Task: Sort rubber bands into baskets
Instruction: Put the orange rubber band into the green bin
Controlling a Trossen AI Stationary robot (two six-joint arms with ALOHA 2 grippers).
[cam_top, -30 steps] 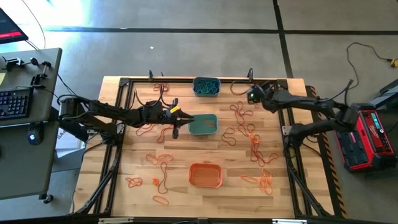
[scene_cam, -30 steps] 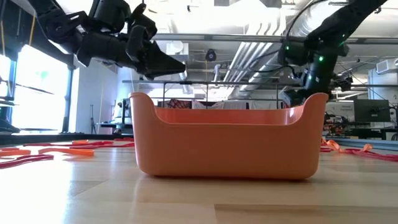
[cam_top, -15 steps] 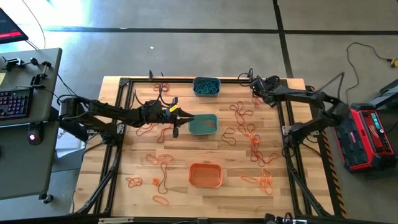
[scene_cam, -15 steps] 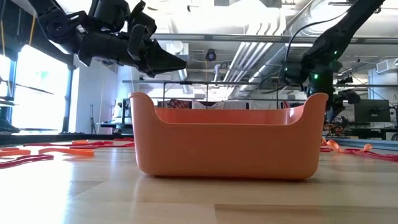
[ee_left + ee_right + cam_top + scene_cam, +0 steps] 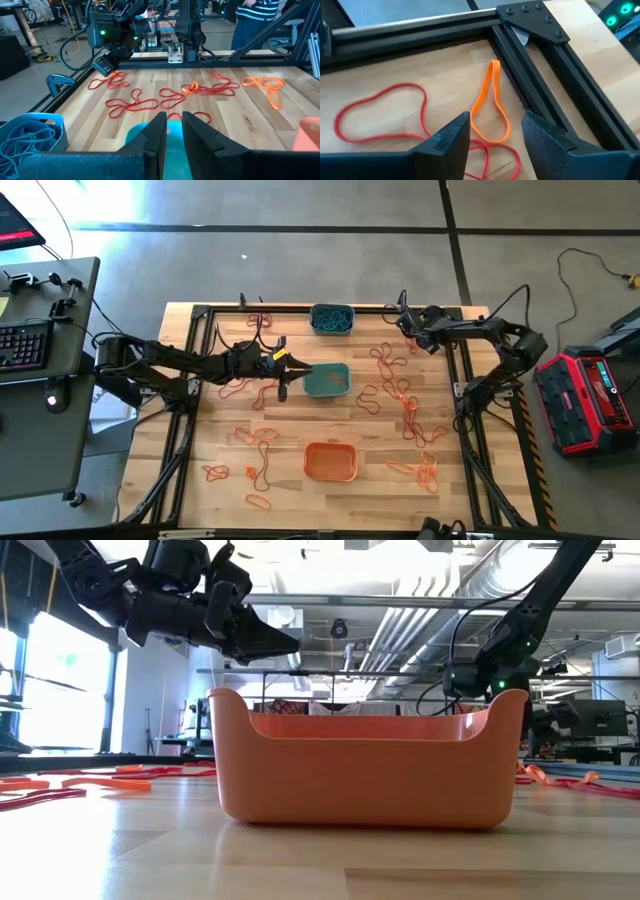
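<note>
Our right gripper has swung back to the bench's far right corner, jaws released above an orange rubber band, while our left gripper hangs narrowly parted, empty, beside the teal basket.

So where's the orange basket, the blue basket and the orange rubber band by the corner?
orange basket [image 5: 365,770], low view, front wall.
blue basket [image 5: 331,320], high view, rim.
orange rubber band [image 5: 491,80], right wrist view, upper narrow part.

Orange and red rubber bands lie scattered around the teal-green basket; grey-blue basket behind it holds blue bands; orange basket in front.
</note>
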